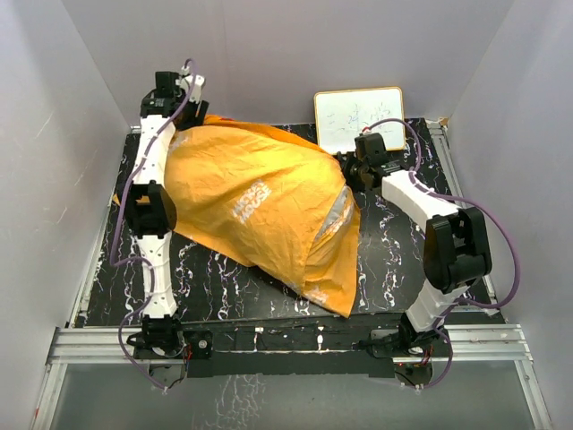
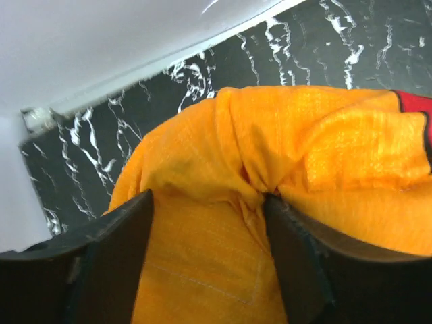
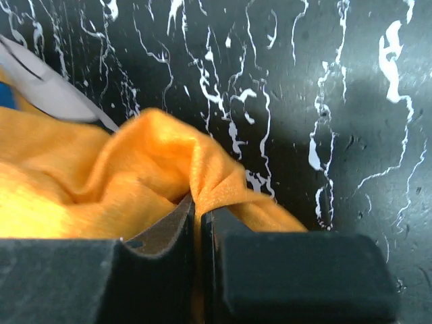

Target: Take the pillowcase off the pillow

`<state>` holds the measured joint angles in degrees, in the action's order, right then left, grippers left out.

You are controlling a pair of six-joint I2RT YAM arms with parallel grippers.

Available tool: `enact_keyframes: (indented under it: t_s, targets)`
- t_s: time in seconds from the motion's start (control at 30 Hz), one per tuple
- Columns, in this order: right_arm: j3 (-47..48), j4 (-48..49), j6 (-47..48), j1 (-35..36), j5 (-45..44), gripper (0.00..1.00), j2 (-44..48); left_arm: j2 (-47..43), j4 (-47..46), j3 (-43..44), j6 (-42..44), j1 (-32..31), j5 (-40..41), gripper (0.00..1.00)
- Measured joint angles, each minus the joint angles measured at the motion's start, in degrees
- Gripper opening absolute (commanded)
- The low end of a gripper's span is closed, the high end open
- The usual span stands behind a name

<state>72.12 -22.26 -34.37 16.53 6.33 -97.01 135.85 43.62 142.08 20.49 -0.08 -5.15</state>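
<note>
Here the right end effector (image 3: 198, 229) pinches a woven fold of the wrinkled orange pillowcase (image 1: 260, 210); the left end effector (image 2: 209, 260) gapes apart.

Pillowcase (image 1: 260, 206): orange woven cloth, fine visible weave, faint sheen, wrinkled. Tabletop (image 1: 394, 260): black marble-look surface with white veining, smooth, slightly glossy. Gripper fingers (image 2: 297, 263): dark matt plastic. Frame rail (image 1: 286, 345): bare brushed metal. Whiteboard (image 1: 358, 116): glossy white face, pale wood-toned rim.

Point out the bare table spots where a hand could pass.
Bare table lies between the pillowcase and the near rail, and beside the right arm. Crowded: far left, where the left gripper straddles fabric, and by the whiteboard, where the right gripper pinches it.
</note>
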Motion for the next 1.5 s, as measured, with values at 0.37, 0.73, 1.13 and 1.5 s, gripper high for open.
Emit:
enact_keyframes:
  t_s: [0.37, 0.73, 1.13, 1.5]
  targets:
    - [7.6, 4.1, 0.5, -0.4, 5.2, 0.14, -1.4, -23.4, 1.8, -14.4, 8.8, -25.8, -6.5, 0.97]
    - [5.5, 6.6, -4.7, 0.5, 7.6, 0.73, -4.3, -28.1, 0.7, -33.4, 4.0, -34.2, -18.4, 0.93]
    - [-9.5, 7.9, -6.4, -9.2, 6.1, 0.86, 20.6, -28.2, -9.6, -42.8, 3.5, -35.6, -6.8, 0.27]
    - [-26.3, 10.2, -10.8, 8.0, 5.5, 0.78, 27.4, -29.8, -9.4, -41.7, 3.3, -34.9, -5.1, 0.85]
